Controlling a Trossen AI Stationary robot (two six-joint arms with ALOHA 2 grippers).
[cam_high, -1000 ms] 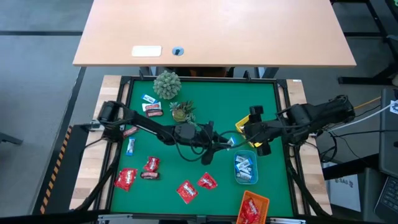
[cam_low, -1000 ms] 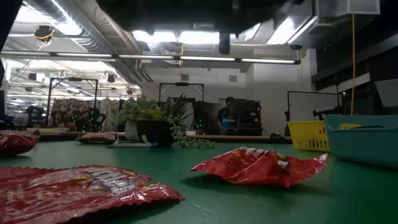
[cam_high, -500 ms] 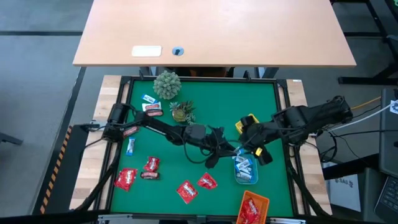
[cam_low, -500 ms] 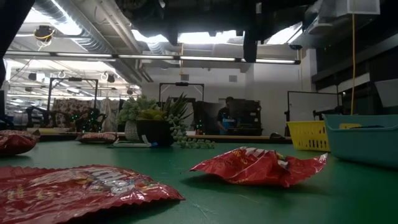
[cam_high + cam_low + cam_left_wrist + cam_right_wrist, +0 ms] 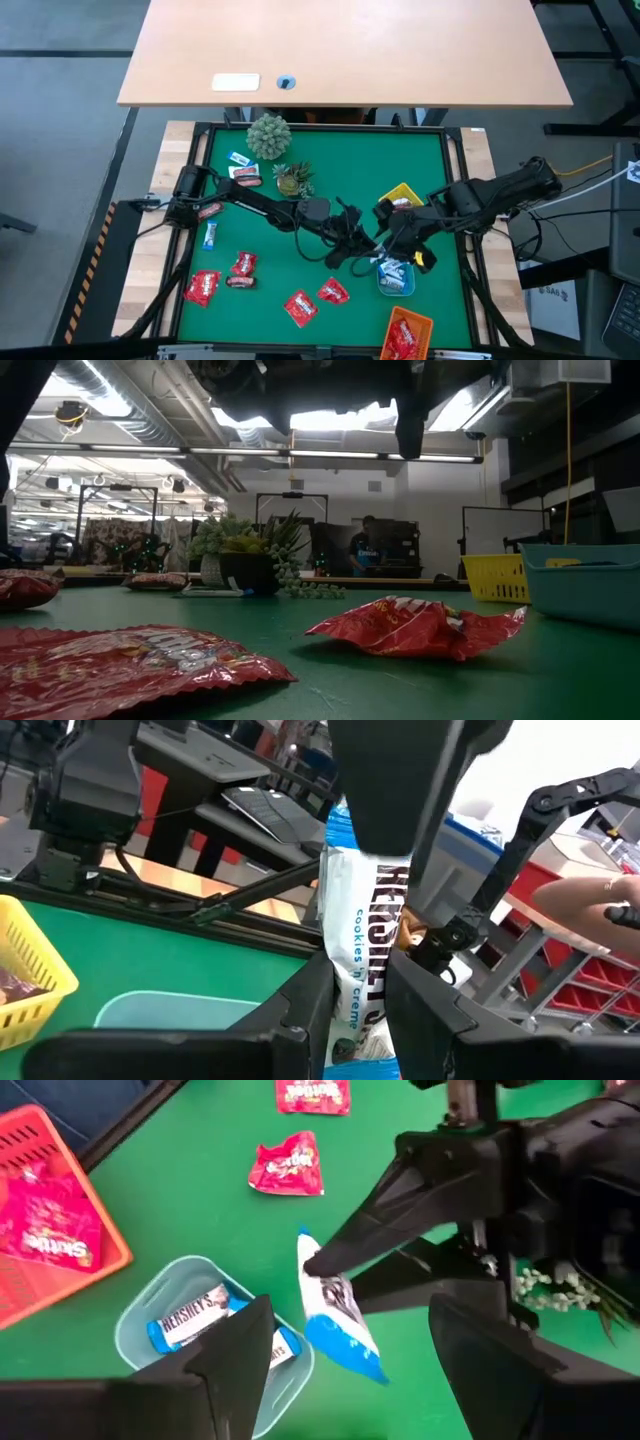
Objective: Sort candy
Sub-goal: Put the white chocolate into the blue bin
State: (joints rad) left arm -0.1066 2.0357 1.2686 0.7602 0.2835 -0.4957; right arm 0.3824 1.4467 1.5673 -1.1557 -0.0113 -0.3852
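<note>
Over the last second the left gripper (image 5: 368,252) has shifted only a little toward the near side of the green felt-covered surface (image 5: 400,150), by the light-blue plastic tray (image 5: 410,290). It now hangs just beside that tray's left rim, clamped on the lower part of a blue-and-white wrapped cookies-and-creme bar (image 5: 338,1308) that stands up above its fingers. The right gripper (image 5: 402,240) has meanwhile swung from beside the yellow slatted tray (image 5: 408,190) toward the near side. It now sits over the far end of the blue tray, fingers spread wide with nothing in them, very close to the left one. This suggests the bar is about to be handed to the right gripper, which is coming in open to take it. By count, four shiny red packets (image 5: 200,288) lie loose on the near-left part of the surface. Two blue-and-white wrappers (image 5: 238,158) are still loose on the left, one far and one nearer. What look like three dark maroon mini bars (image 5: 240,282) are also loose, one partly under the left arm. There are three trays. The blue one shows at least two blue-and-white bars (image 5: 195,1318). The orange tray (image 5: 424,324) at the near edge holds red packets, and the yellow one holds dark pieces; I cannot count either. Two small green plants (image 5: 268,135) stand at the far left.
</note>
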